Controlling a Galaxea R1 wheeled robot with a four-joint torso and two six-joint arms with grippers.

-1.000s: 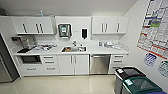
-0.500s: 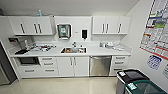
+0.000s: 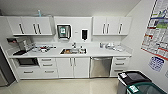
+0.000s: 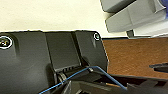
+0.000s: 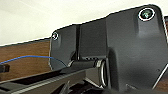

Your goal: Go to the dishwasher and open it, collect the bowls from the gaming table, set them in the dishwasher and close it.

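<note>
Facing an office kitchenette — approach step, judged.
Steel-fronted dishwasher (image 3: 100, 67) shut under the counter (image 3: 110, 53), right of the sink (image 3: 73, 51); next, closing in to reach its top handle. Gripper states — cannot tell.

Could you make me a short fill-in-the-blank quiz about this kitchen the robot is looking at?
1. The dishwasher has its door ____.
2. The dishwasher stands under the counter to the ____ of the sink in the head view.
3. The cabinets on the wall are coloured ____.
4. The posters hang on the wall at the picture's ____ side.

Missing words: shut; right; white; right
</note>
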